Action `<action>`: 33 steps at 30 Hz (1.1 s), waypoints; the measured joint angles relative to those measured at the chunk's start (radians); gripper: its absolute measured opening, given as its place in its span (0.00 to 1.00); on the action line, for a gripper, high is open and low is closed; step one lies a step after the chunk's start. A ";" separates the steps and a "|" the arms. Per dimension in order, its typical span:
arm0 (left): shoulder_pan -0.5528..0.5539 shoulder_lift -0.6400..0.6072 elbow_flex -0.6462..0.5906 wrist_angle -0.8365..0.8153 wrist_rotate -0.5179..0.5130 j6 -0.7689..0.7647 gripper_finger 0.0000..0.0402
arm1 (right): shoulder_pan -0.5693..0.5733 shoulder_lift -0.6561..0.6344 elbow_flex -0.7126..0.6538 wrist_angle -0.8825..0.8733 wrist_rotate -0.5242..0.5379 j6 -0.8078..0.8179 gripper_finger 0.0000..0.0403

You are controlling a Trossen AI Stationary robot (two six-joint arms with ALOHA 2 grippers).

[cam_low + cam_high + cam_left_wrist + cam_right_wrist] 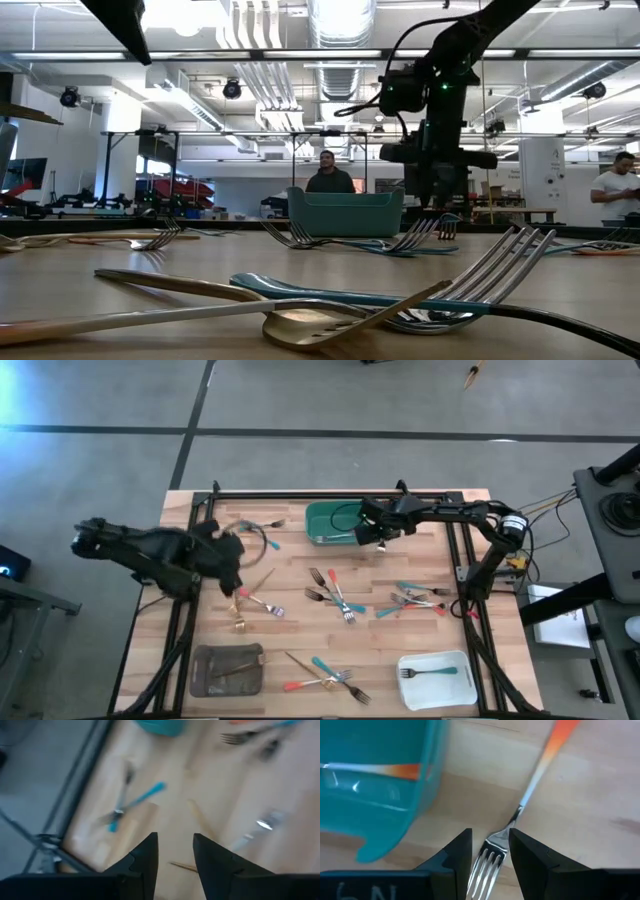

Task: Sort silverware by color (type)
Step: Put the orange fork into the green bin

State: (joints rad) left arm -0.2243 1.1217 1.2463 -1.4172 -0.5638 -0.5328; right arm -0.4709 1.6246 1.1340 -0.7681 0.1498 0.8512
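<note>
Forks with teal, red-orange and gold handles lie scattered on the wooden table [300, 620]. My right gripper [490, 845] is beside the green tray [335, 520] at the far side and is open above a red-orange-handled fork [540, 765]. One more red-orange utensil [395, 770] lies inside that tray. My left gripper [237, 565] hovers open over the table's left part, above a teal-handled fork [135, 800] and a gold one [200, 822]. My right gripper is above the red-orange fork's tine end [492, 851] with the two fingers apart. The handle [555, 740] lies on the tabletop beyond the fingertips. The gripper [440, 200] stands above the tabletop next to the green tray.
A grey tray [228, 670] near the left front holds a gold utensil, and a white tray [437, 678] at the right front holds a teal-handled fork. Loose forks cluster at the middle [335, 595] and right [415, 600]. People stand in the room behind [330, 178].
</note>
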 joint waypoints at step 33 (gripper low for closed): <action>0.873 -0.207 0.023 0.528 0.032 0.934 0.27 | -0.060 0.105 -0.055 0.119 0.036 0.250 0.30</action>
State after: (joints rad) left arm 0.6488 0.9146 1.2694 -0.8890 -0.5320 0.4008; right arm -0.5304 1.7295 1.0794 -0.6487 0.1855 1.1008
